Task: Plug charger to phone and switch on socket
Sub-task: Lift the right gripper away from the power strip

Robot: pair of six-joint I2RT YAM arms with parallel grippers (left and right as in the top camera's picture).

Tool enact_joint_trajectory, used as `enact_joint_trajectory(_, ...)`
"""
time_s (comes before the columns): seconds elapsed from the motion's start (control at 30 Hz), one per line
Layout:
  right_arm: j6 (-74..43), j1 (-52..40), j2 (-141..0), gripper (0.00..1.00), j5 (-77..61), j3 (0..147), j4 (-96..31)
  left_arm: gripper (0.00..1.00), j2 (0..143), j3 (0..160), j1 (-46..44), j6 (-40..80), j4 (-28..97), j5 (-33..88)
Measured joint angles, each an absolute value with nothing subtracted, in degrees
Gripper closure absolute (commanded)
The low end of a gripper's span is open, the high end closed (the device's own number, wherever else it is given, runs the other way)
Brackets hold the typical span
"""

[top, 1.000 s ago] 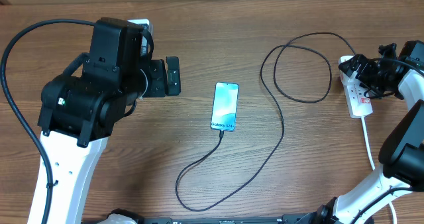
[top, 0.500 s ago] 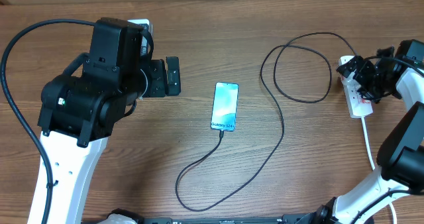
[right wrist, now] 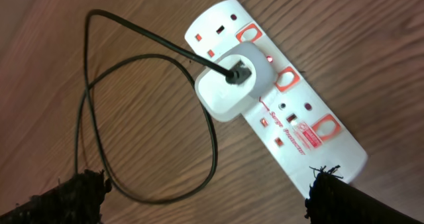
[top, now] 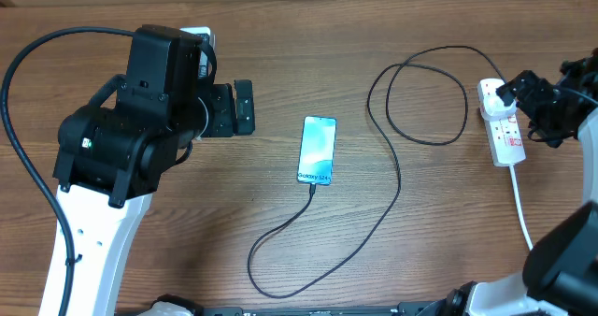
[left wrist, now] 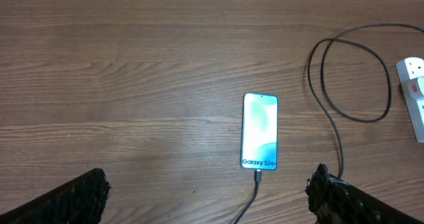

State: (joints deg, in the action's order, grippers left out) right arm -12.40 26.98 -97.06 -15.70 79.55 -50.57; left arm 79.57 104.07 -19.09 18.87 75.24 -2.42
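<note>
The phone (top: 318, 150) lies flat mid-table with a lit light-blue screen; it also shows in the left wrist view (left wrist: 260, 131). The thin black charger cable (top: 397, 180) has its small connector in the phone's near end (left wrist: 258, 175). It loops back to a white adapter (right wrist: 232, 85) plugged into the white power strip (top: 505, 138). A red light glows beside the adapter (right wrist: 268, 57). My right gripper (top: 537, 106) is open and empty, just right of and above the strip (right wrist: 298, 128). My left gripper (top: 241, 108) is open and empty, left of the phone.
The strip's white cord (top: 519, 199) runs toward the table's front right. A loop of the black cable (top: 420, 96) lies between phone and strip, and another loop (top: 280, 255) lies near the front edge. The left arm's black body (top: 131, 129) covers the left side.
My right gripper has drawn back to the right off the power strip, uncovering the strip and adapter. The left arm, phone and cable have not moved.
</note>
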Motion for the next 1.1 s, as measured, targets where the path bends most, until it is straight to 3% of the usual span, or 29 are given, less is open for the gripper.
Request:
enact_joint_trajectory(0.77, -14.37, 26.96, -72.18, 0.00, -9.67, 79.55, -60.53, 0.00, 79.57, 104.07, -19.09, 18.87, 75.24, -2.42)
enact_joint_trajectory(1.1, -14.61, 26.96, -70.85, 0.00, -8.84, 79.53, -61.56, 0.00, 79.57, 104.07, -19.09, 18.87, 75.24, -2.42)
